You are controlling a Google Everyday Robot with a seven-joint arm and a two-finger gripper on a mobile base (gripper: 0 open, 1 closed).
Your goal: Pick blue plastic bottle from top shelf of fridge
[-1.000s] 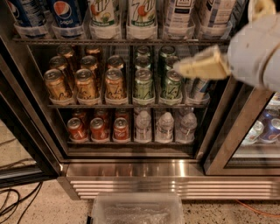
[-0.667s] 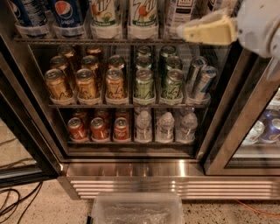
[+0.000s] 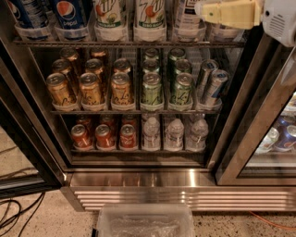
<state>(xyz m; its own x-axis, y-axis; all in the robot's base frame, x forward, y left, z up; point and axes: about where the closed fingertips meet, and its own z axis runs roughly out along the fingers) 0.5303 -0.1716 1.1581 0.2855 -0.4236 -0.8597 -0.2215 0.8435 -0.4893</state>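
Blue plastic bottle (image 3: 69,16), Pepsi-labelled; claw (image 3: 203,10) far right

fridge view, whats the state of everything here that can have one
fridge: open, racks exposed
gripper: top right, in front of the right-hand bottles on the top shelf
blue plastic bottle: upright on the top shelf, untouched
gold cans: upright
slim silver cans: upright
water bottles: upright, capped

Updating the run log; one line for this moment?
gripper: upper right, at top shelf level | blue bottle: top shelf, left, not held
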